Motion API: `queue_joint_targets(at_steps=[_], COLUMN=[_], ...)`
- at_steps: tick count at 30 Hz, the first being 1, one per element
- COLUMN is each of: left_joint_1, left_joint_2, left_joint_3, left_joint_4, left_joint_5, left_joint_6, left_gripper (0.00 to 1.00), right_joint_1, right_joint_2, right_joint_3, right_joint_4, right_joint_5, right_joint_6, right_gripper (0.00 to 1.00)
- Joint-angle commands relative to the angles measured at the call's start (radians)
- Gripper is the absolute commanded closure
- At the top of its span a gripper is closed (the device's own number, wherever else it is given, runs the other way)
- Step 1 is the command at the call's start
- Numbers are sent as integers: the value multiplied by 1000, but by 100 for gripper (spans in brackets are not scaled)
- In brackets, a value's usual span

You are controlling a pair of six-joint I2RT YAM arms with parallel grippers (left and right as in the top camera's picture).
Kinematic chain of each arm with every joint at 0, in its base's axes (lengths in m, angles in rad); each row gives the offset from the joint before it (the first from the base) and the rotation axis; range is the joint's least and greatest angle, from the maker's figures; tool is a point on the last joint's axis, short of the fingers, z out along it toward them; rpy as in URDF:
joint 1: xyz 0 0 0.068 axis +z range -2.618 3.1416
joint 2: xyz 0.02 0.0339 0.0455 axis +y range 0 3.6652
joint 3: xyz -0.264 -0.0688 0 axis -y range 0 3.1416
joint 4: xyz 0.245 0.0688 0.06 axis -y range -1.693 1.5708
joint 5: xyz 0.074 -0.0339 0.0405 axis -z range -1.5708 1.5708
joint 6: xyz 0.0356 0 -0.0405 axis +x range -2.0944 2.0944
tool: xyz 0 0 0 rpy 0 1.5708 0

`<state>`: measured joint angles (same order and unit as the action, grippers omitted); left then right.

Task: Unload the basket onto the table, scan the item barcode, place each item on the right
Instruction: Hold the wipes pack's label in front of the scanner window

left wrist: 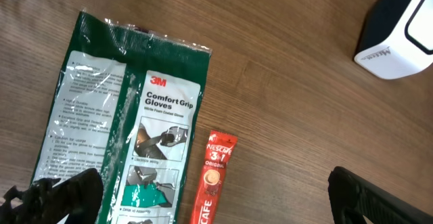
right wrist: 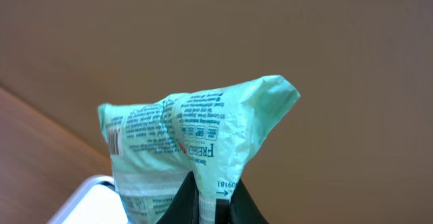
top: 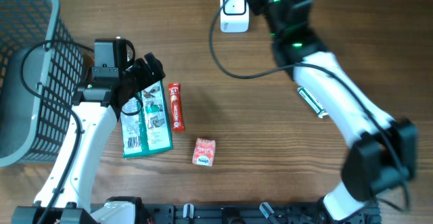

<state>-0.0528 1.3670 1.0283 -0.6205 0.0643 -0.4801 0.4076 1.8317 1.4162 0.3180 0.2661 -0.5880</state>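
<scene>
The right hand (right wrist: 209,198) is clenched on the lower edge of a pale green packet (right wrist: 196,132), holding it up at the far end of the bench (top: 257,149), right by the white scanner (top: 233,11). So the pick-up looks done and the presenting is under way. I would judge the scan itself to be the part left, since nothing shows whether it has registered.

The left hand (top: 143,75) is spread wide and grasping nothing. It hovers over a gloves pack (top: 145,119) that lies flat beside a coffee stick (top: 176,107). A small red packet (top: 204,151) and a thin green-and-white stick (top: 312,102) also lie on the bench, and a grey basket (top: 27,75) stands at the left edge.

From above, the green packet is mostly out of view past the top edge. From the wrist, a few printed digits show near the fingers, and the bars themselves are visible at the packet's left edge. The scanner is just a white corner there, so I cannot tell whether the code faces its window.
</scene>
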Motion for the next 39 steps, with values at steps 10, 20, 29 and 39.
queue_joint_targets(at_steps=[10, 20, 29, 39], left_joint_1=[-2, -2, -2, -2], left_joint_2=[-11, -11, -11, -11], left_joint_3=[16, 16, 16, 16], left_joint_4=[3, 3, 3, 3], left_joint_5=[-13, -13, -13, -13], left_joint_6=[4, 4, 4, 4], left_gripper=[0, 0, 0, 0], right_joint_1=[29, 48, 73, 93], right_joint_2=[340, 362, 436, 449], right_joint_3=[8, 9, 9, 9], right_joint_4=[391, 484, 521, 509], right_joint_5=[362, 275, 293, 328], right_joint_6=[-572, -702, -638, -526], right_gripper=[96, 96, 96, 96])
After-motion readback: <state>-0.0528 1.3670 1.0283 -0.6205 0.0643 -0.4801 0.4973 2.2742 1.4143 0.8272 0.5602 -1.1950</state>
